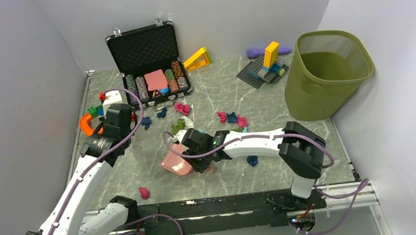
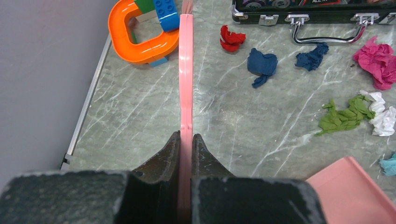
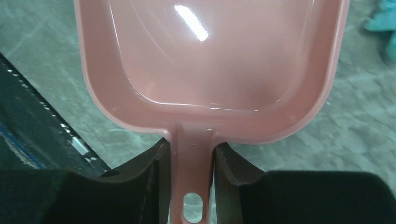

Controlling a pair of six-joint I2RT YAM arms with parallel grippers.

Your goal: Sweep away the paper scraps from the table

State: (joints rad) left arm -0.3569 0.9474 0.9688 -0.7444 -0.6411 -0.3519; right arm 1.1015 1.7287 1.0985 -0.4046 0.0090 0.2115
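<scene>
Paper scraps lie scattered on the grey marble table (image 1: 289,144): magenta (image 1: 182,107), dark blue (image 1: 146,122), green (image 1: 179,125), magenta (image 1: 242,121), blue (image 1: 252,160) and a lone magenta wad (image 1: 143,192) near the front. My left gripper (image 1: 115,118) is shut on a thin pink brush handle (image 2: 186,70), seen edge-on. The left wrist view shows red (image 2: 232,38), blue (image 2: 262,64), magenta (image 2: 377,57), green (image 2: 343,116) and white (image 2: 384,116) scraps to its right. My right gripper (image 1: 194,147) is shut on the handle of a pink dustpan (image 1: 175,162), whose pan (image 3: 210,51) holds nothing.
An open black case (image 1: 152,65) of poker chips stands at the back. An orange ring and building blocks (image 2: 140,35) lie by the left wall. A green waste basket (image 1: 328,71) stands at the right. A block model (image 1: 267,66) and a yellow piece (image 1: 197,59) are at the back.
</scene>
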